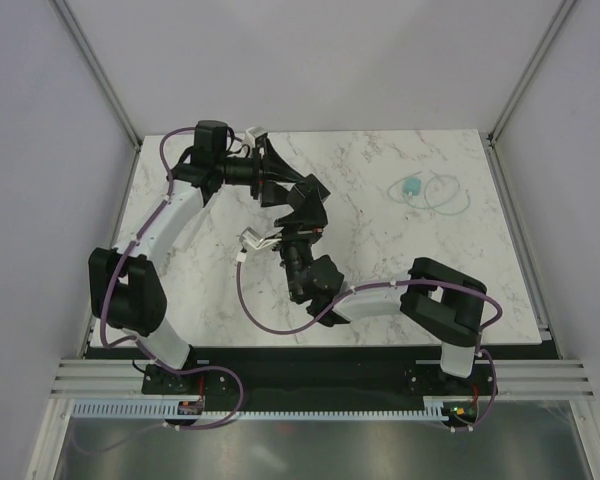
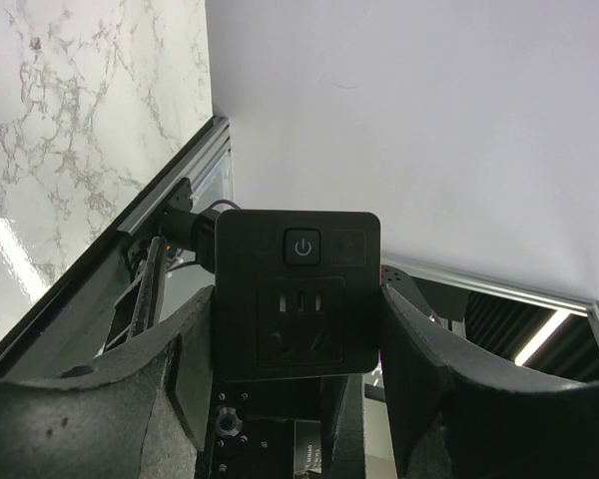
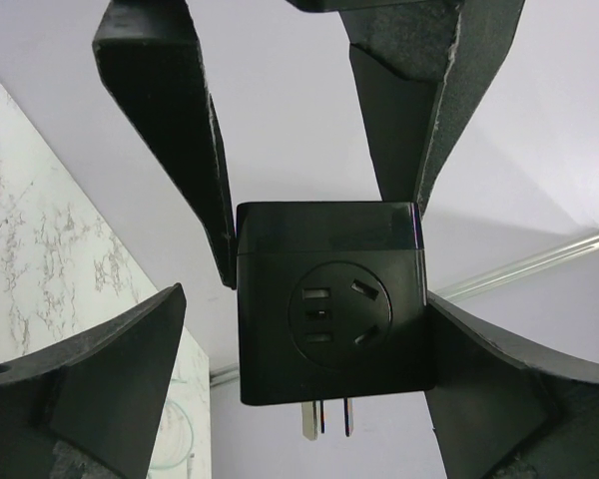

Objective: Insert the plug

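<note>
A black cube-shaped plug adapter is held up off the table with my left gripper shut on its two sides. The left wrist view shows a face with a power button and a socket. In the right wrist view another socket face of the cube shows, with metal prongs sticking out below it. My right gripper stands open around the cube; its left finger is clear of it and its right finger sits close to the cube's edge. In the top view the two grippers meet above the table's middle.
A small teal piece with a loop of clear cable lies on the marble table at the back right. White walls and metal frame posts close in the table.
</note>
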